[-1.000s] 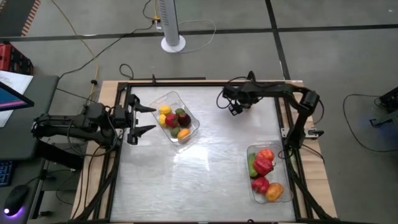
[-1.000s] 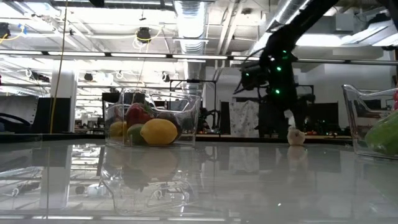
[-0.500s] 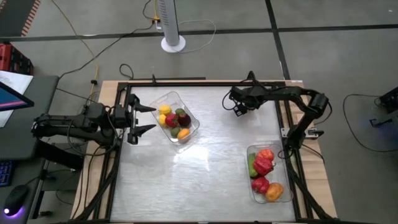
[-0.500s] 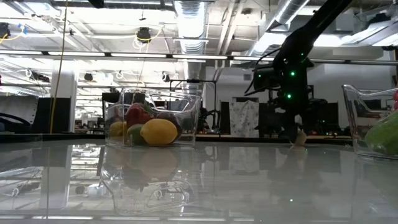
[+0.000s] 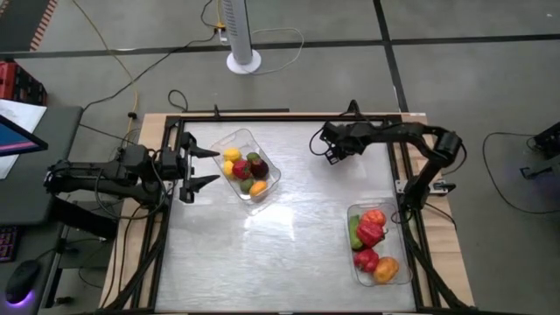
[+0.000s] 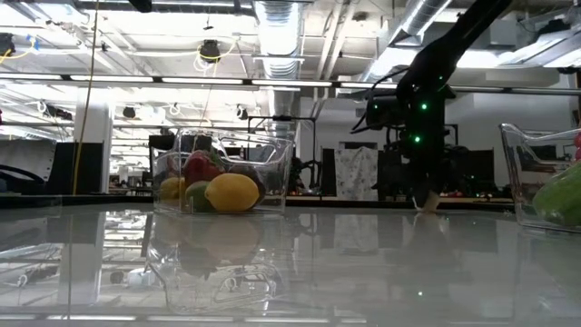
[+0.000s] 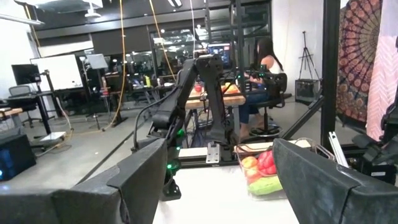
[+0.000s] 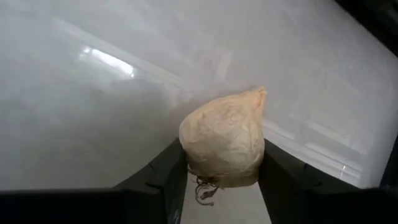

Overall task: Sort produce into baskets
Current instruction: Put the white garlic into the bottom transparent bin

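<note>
Now pale onion (image 8: pixel 224 142) squeezed between the right end effector's (image 8: pixel 219 177) fingers, at table (image 8: pixel 93 112) level.

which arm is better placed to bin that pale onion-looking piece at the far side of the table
Right. The right gripper already has its fingers on either side of the pale bulb, pressing it. The left gripper waits open beside the left basket.
</note>
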`<state>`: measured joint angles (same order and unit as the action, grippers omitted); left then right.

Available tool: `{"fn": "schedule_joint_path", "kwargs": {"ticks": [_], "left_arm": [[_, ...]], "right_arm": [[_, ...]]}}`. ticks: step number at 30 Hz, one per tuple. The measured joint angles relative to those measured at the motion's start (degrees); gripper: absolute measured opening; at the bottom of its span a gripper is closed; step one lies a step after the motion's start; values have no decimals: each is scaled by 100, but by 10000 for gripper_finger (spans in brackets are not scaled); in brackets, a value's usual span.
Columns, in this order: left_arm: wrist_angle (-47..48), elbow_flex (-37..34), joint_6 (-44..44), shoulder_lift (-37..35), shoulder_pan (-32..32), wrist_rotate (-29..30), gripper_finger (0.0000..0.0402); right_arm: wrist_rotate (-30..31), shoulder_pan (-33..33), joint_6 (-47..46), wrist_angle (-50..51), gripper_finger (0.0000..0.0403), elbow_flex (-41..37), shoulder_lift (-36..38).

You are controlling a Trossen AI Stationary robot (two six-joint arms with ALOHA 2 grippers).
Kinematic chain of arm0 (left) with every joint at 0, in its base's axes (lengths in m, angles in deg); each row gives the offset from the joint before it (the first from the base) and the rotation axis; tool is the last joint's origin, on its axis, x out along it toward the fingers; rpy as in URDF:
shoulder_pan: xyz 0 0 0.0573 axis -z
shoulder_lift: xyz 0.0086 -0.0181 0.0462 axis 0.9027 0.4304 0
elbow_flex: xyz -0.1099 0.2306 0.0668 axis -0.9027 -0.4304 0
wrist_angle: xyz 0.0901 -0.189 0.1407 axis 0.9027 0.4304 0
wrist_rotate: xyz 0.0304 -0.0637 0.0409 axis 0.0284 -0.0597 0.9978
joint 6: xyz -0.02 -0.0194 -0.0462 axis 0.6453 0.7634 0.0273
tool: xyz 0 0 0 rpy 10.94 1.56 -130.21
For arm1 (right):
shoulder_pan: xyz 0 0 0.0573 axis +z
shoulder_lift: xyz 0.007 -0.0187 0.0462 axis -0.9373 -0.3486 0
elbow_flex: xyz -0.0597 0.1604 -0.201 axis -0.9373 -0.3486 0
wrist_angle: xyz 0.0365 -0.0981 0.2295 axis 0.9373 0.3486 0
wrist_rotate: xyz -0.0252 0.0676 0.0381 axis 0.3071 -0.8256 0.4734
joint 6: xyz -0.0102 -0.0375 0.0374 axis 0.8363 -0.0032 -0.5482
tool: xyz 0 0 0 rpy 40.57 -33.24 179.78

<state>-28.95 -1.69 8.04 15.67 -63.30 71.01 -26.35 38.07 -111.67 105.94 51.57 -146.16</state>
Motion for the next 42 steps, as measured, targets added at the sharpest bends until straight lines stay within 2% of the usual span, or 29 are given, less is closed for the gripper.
{"fn": "schedule_joint_path", "kwargs": {"ticks": [3, 7, 13, 16, 19, 26, 35, 39, 42], "left_arm": [[0, 0, -14, 0, 0, 0, 278], [-10, 0, -139, -2, 0, 4, 278], [-113, 0, -304, -2, 0, 4, 278], [-124, 0, -302, 2, 0, 4, 278], [-146, 0, -297, 2, 0, 4, 278], [-226, 0, -123, 4, 0, 2, 278], [-227, 0, -93, 2, 0, 2, 278], [-311, 0, -101, 4, -1, 2, 278], [-369, 0, -15, 2, 0, 0, 278]], "right_arm": [[-176, 181, 42, 454, 194, 116, 109], [-557, 658, -116, 1535, 201, 406, 411], [-1031, 1858, -860, 2683, 198, 874, 1216], [-1440, 2527, -1340, 2807, 200, 993, 1664], [-1589, 3219, -1887, 2810, 203, 997, 2084], [-1329, 4668, -2891, 2790, 204, 997, 2594], [-1281, 6204, -4100, 2784, 205, 965, 2510], [-656, 6660, -4768, 3030, 208, 956, 2348], [-289, 6799, -4879, 3115, 225, 954, 2249]]}}
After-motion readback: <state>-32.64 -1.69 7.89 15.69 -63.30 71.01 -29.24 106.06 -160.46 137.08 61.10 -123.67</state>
